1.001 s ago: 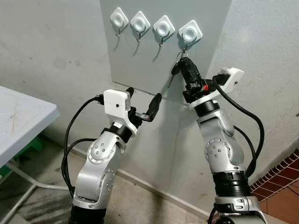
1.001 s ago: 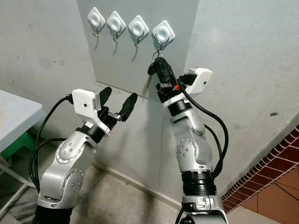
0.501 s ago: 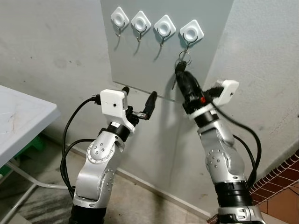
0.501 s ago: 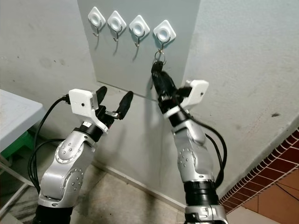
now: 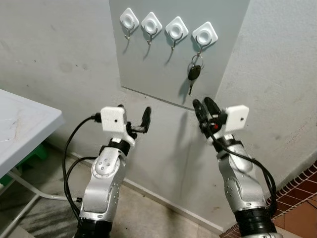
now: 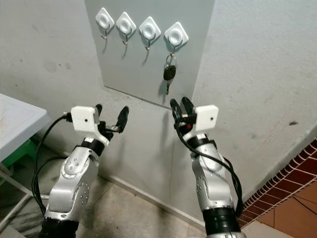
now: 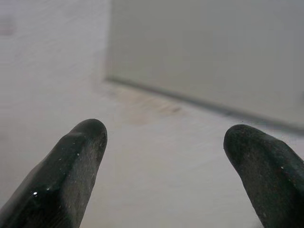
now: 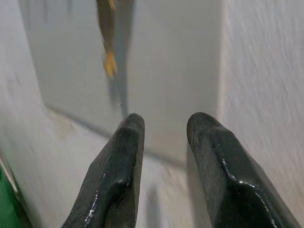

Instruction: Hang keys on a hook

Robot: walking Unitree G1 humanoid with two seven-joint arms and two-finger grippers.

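The wall (image 5: 59, 54) looked like rough, matt plaster, while the grey panel (image 5: 163, 69) was smooth and flat – matt too. Hooks (image 5: 204, 34) had glossy white plastic bases. Key (image 5: 194, 73) head was black plastic – the ring metal. Fingers (image 8: 118, 175) looked slightly shiny.

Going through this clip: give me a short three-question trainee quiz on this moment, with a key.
1. True or false: the keys hang from the hook farthest to the robot's right.
2. Multiple choice: the right claw is (A) shut on the keys, (B) open and empty below the keys, (C) touching the table.
3. How many white hooks are on the grey panel?

Key: 1 true. 2 B: its fingers are apart, with nothing between them, and the keys hang free above. 3 four; three are bare. The left claw is open too, lower on the wall.
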